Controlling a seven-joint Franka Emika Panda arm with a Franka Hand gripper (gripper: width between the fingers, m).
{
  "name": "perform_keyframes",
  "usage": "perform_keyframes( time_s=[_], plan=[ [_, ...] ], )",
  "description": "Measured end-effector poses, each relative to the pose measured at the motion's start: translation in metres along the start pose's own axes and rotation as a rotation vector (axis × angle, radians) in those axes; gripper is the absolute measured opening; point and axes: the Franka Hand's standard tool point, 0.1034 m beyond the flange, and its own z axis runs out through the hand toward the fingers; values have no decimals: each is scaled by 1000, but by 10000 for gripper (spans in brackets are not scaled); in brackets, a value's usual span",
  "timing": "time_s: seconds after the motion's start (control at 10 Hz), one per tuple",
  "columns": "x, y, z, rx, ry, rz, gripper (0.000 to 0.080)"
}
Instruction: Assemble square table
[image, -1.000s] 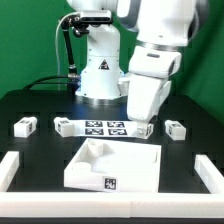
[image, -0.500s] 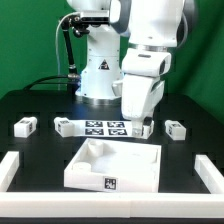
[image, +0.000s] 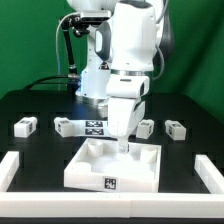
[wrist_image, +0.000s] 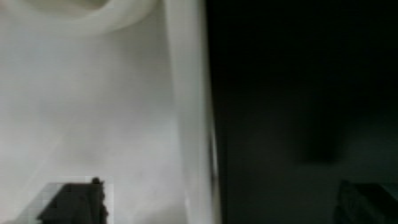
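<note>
Over the far rim of the square table top (image: 113, 165), the gripper (image: 122, 147) hangs low, its tips level with the panel's back wall. The wrist view explains the placing. The gripper (wrist_image: 217, 203) is spread wide, with one dark fingertip (wrist_image: 71, 204) over the white plastic and the other over the black table (wrist_image: 302, 120). The panel's edge runs between them. My reading is that the jaws straddle the wall on purpose, so that closing would pinch it and let the arm drag or turn the panel. Nothing is pinched yet.

A round opening (wrist_image: 103, 12) shows in the white face near that edge. It is probably a leg socket, though the picture is too blurred to be sure.

The panel lies flat with its recessed face up, and the tag (image: 111, 182) is on the side wall opposite the gripper. The recess faces up because the sockets must be open to receive legs.

Beyond the panel's far edge the parts wait in a row. One leg (image: 25, 126) and a second leg (image: 66, 127) sit off toward the exterior view's left. A third leg (image: 146, 127) and a fourth leg (image: 176, 129) sit toward its right, all well apart from the panel. The marker board (image: 95, 126) lies among them, partly hidden by the arm. White border bars (image: 8, 170) flank the panel on either side and fence in the working area.

None of the legs is fitted, so assembly looks barely begun. Squaring up the panel seems to be the step in hand.
</note>
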Motion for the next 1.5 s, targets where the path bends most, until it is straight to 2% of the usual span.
perform_keyframes(
  time_s=[0.2,0.3,0.4,0.5,0.7,0.9,1.5],
  plan=[
    [5,-2,4,-2,4,7,650],
    [4,-2,4,-1,3,10,524],
    [3,-2,4,-1,3,10,524],
    [3,-2,4,-1,3,10,354],
    [3,-2,4,-1,3,10,86],
    [3,-2,4,0,3,11,60],
    [3,-2,4,0,3,11,60]
  ],
)
